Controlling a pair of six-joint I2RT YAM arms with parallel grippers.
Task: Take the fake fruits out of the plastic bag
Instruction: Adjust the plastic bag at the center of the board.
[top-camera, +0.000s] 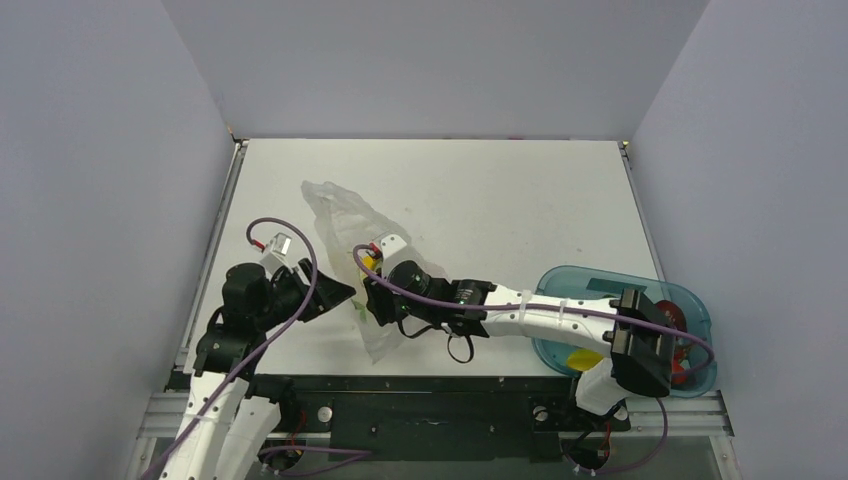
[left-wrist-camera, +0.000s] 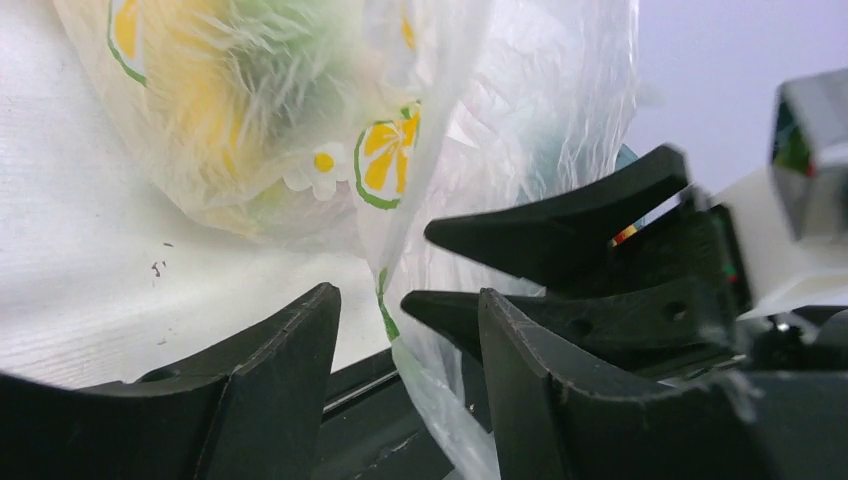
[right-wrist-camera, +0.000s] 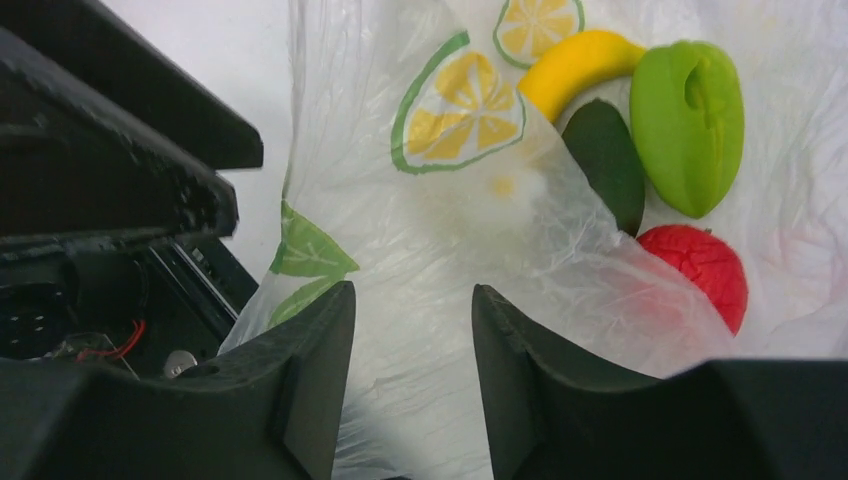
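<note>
**A:** Top view?

**B:** Bag (top-camera: 345, 225) lies crumpled on the table (top-camera: 520, 200), left of centre. Left gripper (top-camera: 342, 295) is at its left edge and right gripper (top-camera: 371, 304) at its near end, both against the film. Can't read either jaw gap from up here. Tray (top-camera: 600, 272) sits at the near right edge. It holds red pieces (top-camera: 678, 322) and a yellow piece (top-camera: 585, 357), and the right arm's elbow hangs over it.

**A:** Left wrist?

**B:** Its own fingers (left-wrist-camera: 280, 380) are spread. A strip of bag edge runs through the gap, not pinched. The right gripper's two fingers sit opposite, also apart, with their tips at the film. There's a yellow and green blur inside the bag, top left.

**A:** Right wrist?

**B:** Fingers apart, film lying across the gap, nothing clamped. The fruit is in the bag, upper right, past the fingertips: banana (right-wrist-camera: 575, 65), light green piece (right-wrist-camera: 690, 125), dark green piece (right-wrist-camera: 605, 165) and red fruit (right-wrist-camera: 700, 270), all bunched together and touching. The left gripper shows at upper left, just beside the bag edge.
</note>
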